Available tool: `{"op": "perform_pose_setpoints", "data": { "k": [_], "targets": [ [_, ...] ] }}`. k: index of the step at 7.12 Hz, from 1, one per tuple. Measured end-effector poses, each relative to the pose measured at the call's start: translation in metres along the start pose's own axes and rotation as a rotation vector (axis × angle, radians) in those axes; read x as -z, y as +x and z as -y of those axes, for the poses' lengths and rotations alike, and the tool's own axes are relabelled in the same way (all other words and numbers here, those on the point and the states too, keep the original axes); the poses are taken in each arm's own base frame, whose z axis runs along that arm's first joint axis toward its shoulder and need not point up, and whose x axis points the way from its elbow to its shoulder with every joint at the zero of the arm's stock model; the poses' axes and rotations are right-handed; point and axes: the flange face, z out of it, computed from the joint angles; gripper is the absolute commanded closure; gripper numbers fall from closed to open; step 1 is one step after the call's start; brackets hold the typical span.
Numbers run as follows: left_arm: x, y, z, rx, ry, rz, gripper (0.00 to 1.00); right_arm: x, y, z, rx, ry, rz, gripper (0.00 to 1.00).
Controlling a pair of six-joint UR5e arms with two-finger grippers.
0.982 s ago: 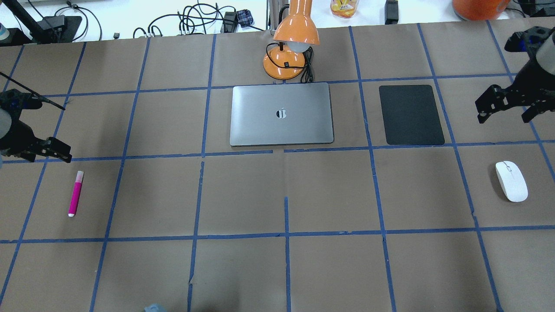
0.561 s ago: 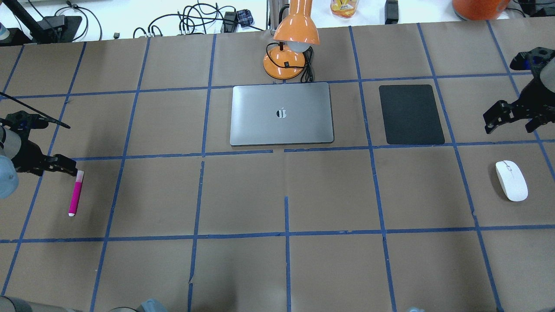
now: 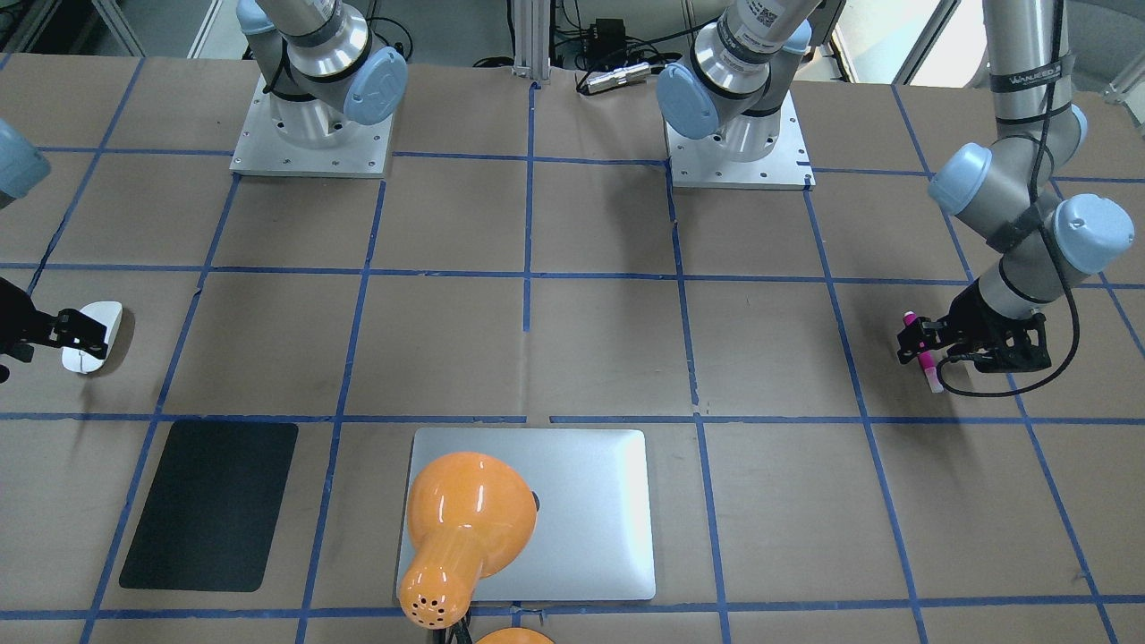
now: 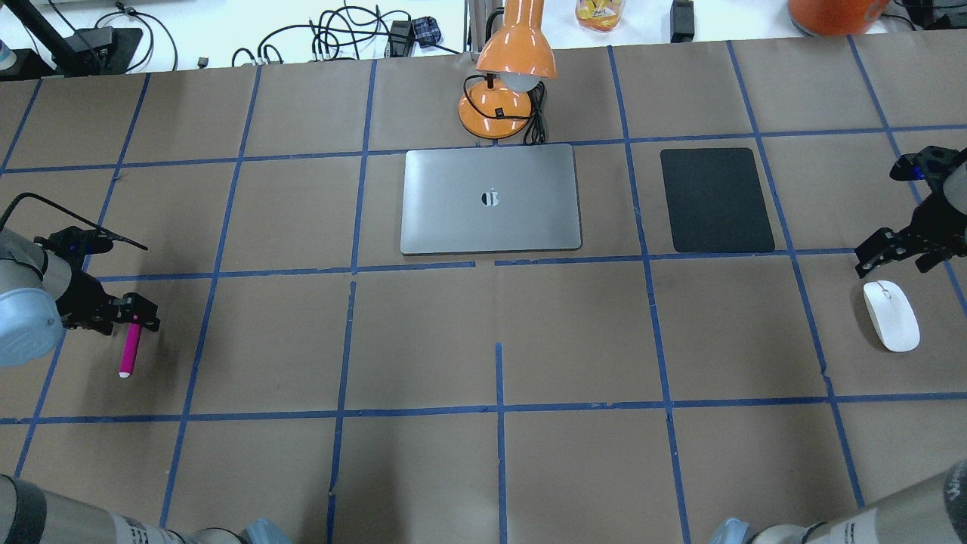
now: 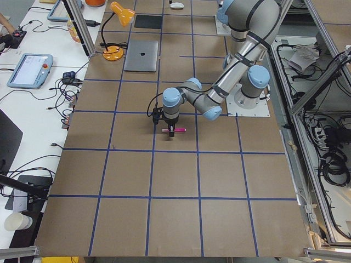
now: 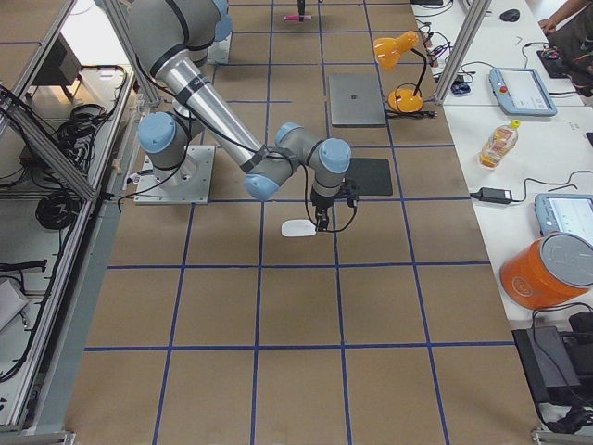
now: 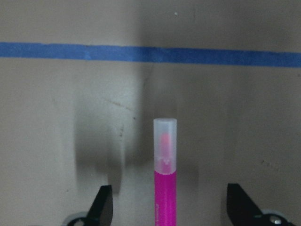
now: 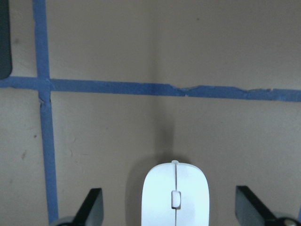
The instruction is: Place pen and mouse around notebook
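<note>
While poised, jaws apart, left gripper (image 4: 132, 313) at pen (image 4: 129, 349), right gripper (image 4: 899, 257) at mouse (image 4: 891, 316): yet to grasp, carry to notebook (image 4: 491, 199).

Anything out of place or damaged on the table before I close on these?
Nothing stands out. The pen lies flat inside the open left end effector, the mouse sits right way up by the open right end effector, and the notebook is closed and square to the tape grid.
</note>
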Motion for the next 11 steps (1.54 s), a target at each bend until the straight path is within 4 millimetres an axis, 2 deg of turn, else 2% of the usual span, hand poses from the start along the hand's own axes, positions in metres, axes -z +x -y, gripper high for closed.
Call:
{"op": "perform_pose_setpoints", "data": {
  "k": [2, 4, 5, 6, 7, 8, 9, 10, 11],
  "targets": [
    [-0.001, 0.0, 0.0, 0.002, -0.002, -0.001, 1.0, -0.019, 0.004, -0.003, 0.002, -0.032, 0.021, 0.0],
    [0.004, 0.005, 0.0, 0.109, -0.006, -0.004, 1.0, -0.028, 0.004, -0.007, 0.003, -0.065, 0.01, 0.0],
    [0.013, 0.017, 0.002, 0.206, -0.013, -0.007, 1.0, -0.031, 0.003, -0.01, 0.004, -0.08, 0.006, 0.0],
    [0.026, 0.042, 0.008, 0.301, -0.019, -0.007, 1.0, -0.033, 0.002, -0.012, 0.004, -0.088, 0.005, 0.0],
    [0.043, 0.086, 0.018, 0.396, -0.014, 0.002, 1.0, -0.035, 0.002, -0.013, 0.004, -0.092, 0.005, 0.0],
    [0.056, 0.141, 0.03, 0.493, -0.001, 0.013, 1.0, -0.036, 0.001, -0.014, 0.002, -0.095, 0.006, 0.0],
    [0.063, 0.2, 0.039, 0.607, 0.011, 0.015, 1.0, -0.037, 0.0, -0.014, -0.002, -0.097, 0.008, 0.05],
    [0.068, 0.258, 0.043, 0.721, 0.024, 0.008, 1.0, -0.038, 0.0, -0.015, -0.003, -0.098, 0.01, 0.15],
    [0.074, 0.323, 0.045, 0.835, 0.042, -0.005, 1.0, -0.038, 0.0, -0.015, -0.004, -0.098, 0.01, 0.2]
  ]
}}
